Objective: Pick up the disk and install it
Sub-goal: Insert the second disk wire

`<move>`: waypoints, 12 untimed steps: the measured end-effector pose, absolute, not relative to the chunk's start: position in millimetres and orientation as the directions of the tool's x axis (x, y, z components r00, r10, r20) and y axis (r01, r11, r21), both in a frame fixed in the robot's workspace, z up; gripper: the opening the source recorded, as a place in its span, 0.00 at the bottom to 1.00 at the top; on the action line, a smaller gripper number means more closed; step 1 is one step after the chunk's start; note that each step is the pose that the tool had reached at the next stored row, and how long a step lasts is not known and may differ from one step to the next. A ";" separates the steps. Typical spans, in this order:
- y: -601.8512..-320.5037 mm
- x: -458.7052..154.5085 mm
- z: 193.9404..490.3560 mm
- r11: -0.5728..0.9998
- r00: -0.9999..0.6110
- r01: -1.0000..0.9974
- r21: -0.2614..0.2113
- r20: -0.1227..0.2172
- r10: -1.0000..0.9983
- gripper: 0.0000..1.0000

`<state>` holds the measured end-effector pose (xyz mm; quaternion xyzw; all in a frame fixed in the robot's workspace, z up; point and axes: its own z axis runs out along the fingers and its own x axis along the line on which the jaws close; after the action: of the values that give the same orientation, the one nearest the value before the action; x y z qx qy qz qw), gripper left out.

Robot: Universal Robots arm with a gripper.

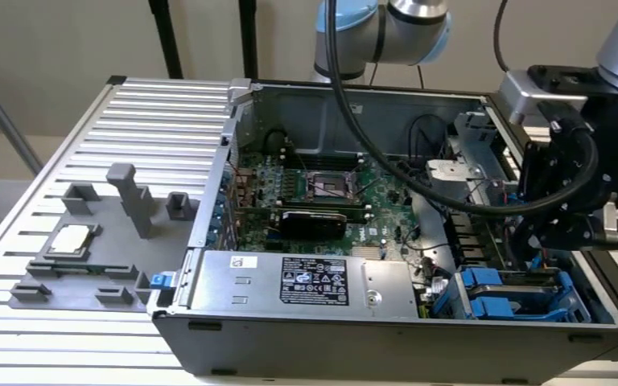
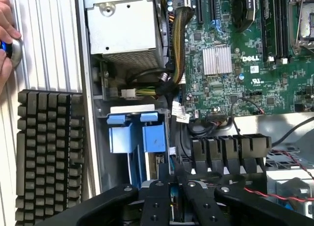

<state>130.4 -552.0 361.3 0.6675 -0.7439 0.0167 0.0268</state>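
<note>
The disk (image 2: pixel 171 200) appears in the wrist view as a thin blue-and-silver edge caught between the black fingers (image 2: pixel 158 196) of the gripper (image 2: pixel 172 184). The jaws stand close together with only that narrow strip between them, so I read them as clamped on the disk held edge-on, though little of it can be seen.

In the exterior view the gripper (image 1: pixel 554 241) hangs inside the open computer case (image 1: pixel 395 338) at the exterior view's right, just above the blue plastic drive cage (image 1: pixel 518 296) and away from the power supply (image 1: pixel 287 277). The wrist view looks down on the same cage (image 2: pixel 131 138), its two blue tabs (image 2: pixel 117 119) side by side under a white label, with the Dell motherboard (image 2: pixel 245 49) and a bundle of cables (image 2: pixel 174 49) near it.

The pick-up looks done, judging by the grey fixture tray (image 1: pixel 84 273), which carries a small square processor chip (image 1: pixel 71 239) but no drive. The step in hand is the install: bringing the disk to its bay.

That calls for the carrier rails to sit square with the cage's guides and clear of the loose cables, since a tilt would likely jam the disk.

A person's hand (image 2: pixel 6 39) holds a round control knob outside the case, next to a black keyboard (image 2: pixel 49 152).
</note>
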 end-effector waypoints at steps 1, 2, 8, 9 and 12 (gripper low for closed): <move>-554.9 130.2 360.4 0.108 -0.107 -0.994 0.010 0.057 -0.993 0.00; -557.5 130.0 359.6 0.108 -0.107 -0.994 0.008 0.052 -0.993 0.00; -566.0 126.7 354.4 0.101 -0.101 -0.995 -0.004 0.024 -0.995 0.00; -566.4 126.0 353.5 0.099 -0.099 -0.995 -0.007 0.021 -0.995 0.00; -567.0 124.3 350.9 0.093 -0.093 -0.996 -0.018 0.012 -0.996 0.00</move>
<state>124.3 -567.0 350.9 0.6734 -0.7392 0.0106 -0.0016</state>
